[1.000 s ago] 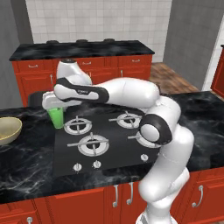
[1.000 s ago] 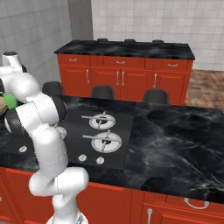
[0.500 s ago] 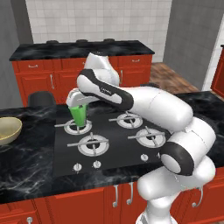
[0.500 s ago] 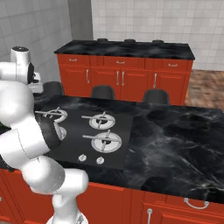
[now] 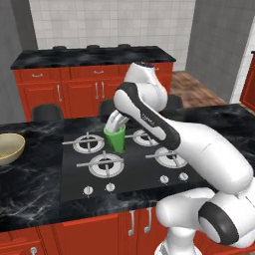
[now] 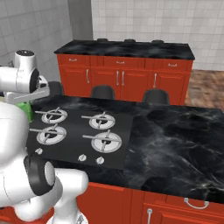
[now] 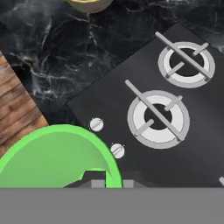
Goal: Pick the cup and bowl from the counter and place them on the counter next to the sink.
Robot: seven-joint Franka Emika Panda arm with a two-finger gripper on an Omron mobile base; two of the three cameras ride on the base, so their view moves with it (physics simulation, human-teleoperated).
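My fingers (image 5: pixel 115 125) are closed on the rim of the cup (image 5: pixel 115 139), and I hold it upright in the air over the stove plate (image 5: pixel 129 164), at the centre of the left base frame, between the two left burners and the two right ones. In the right base frame a sliver of that green cup (image 6: pixel 29 110) peeks out at the left edge, tucked behind my own white arm. From the hand camera the cup's open mouth (image 7: pixel 52 157) fills the lower left corner, bright green inside (the dark tip of one finger (image 7: pixel 94 178) shows just at its rim), and below it lie the stove plate (image 7: pixel 192 144) with two burners at the right of the frame and two small silver knobs (image 7: pixel 96 124) just beside the cup's edge. The bowl (image 5: pixel 9 148) sits on the worktop (image 5: pixel 30 184) at the far left edge of the left base frame, well apart from the cup; in the hand frame its yellowish edge (image 7: pixel 87 3) just clips the top. Behind the island, at the top of both base frames, a second black worktop (image 6: pixel 127 48) runs over red cabinets (image 6: pixel 122 78).
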